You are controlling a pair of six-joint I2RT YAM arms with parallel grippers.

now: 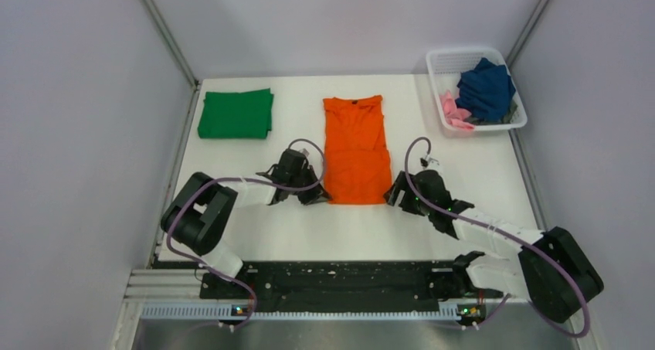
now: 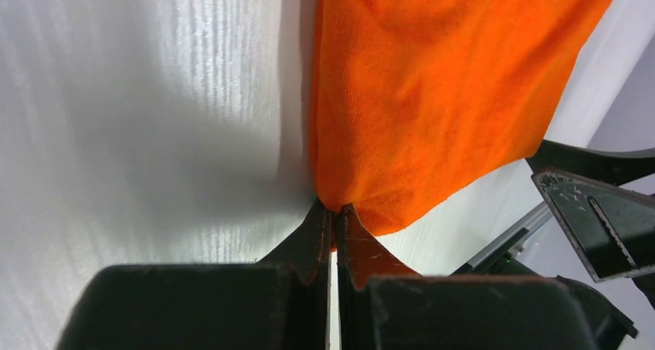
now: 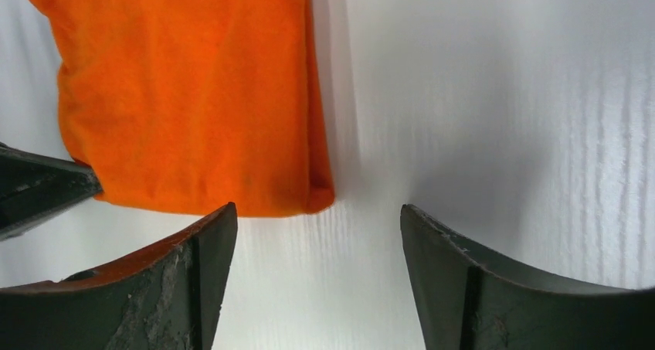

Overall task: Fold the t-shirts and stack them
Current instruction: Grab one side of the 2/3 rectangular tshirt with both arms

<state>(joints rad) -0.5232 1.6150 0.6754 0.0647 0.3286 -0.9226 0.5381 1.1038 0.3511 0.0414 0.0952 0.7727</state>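
Observation:
The orange t-shirt [image 1: 355,149] lies flat in the middle of the table, sleeves folded in, collar at the far end. My left gripper [image 1: 315,196] is shut on its near left corner [image 2: 340,199]. My right gripper [image 1: 392,198] is open just off its near right corner [image 3: 313,195], not touching the cloth; its tips [image 3: 317,211] stand wide apart on either side of the corner. The dark green t-shirt [image 1: 235,113] lies folded at the far left. The navy blue t-shirt [image 1: 485,87] and pink t-shirt [image 1: 454,109] are bunched in the basket.
The white mesh basket [image 1: 442,59] stands at the far right corner of the white table [image 1: 463,172]. Grey walls enclose the table on three sides. A black rail with the arm bases [image 1: 340,284] runs along the near edge.

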